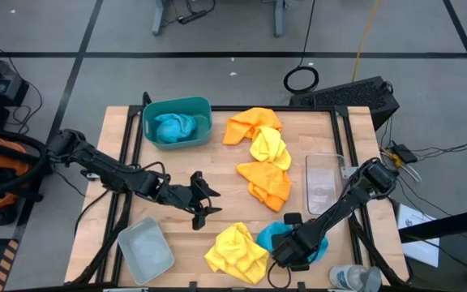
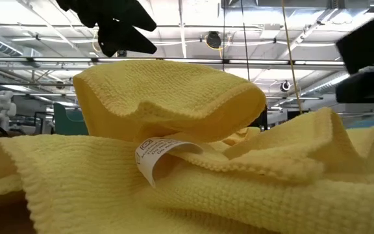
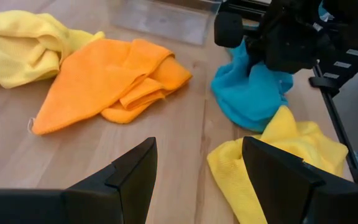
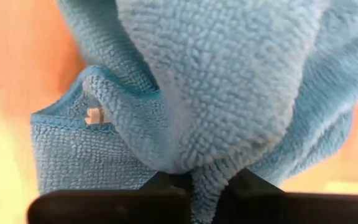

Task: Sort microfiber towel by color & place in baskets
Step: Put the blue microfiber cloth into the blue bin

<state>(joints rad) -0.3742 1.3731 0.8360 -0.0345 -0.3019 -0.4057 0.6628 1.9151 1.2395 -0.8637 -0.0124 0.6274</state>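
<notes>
- Blue towel (image 4: 216, 81) fills the right wrist view, a fold of it pinched between the fingers of the right claw (image 1: 292, 253), which is clamped shut on it near the worktop (image 1: 217, 195) front edge.
- Just beside that claw, on its left, lies a crumpled yellow towel (image 1: 236, 251); this same cloth fills the low view.
- Left claw (image 1: 203, 200) hovers with fingers apart, holding nothing, near the worktop's middle.
- Beyond the left claw, an orange towel (image 3: 110, 81) and a second yellow towel (image 1: 269, 146) lie crumpled, with another orange towel (image 1: 250, 123) farther back.
- Teal basket (image 1: 177, 107) at the rear holds the other blue towel (image 1: 174, 127).
- Grey basket (image 1: 145, 250) sits near the left claw; the clear basket (image 1: 324, 182) sits behind the right claw.
</notes>
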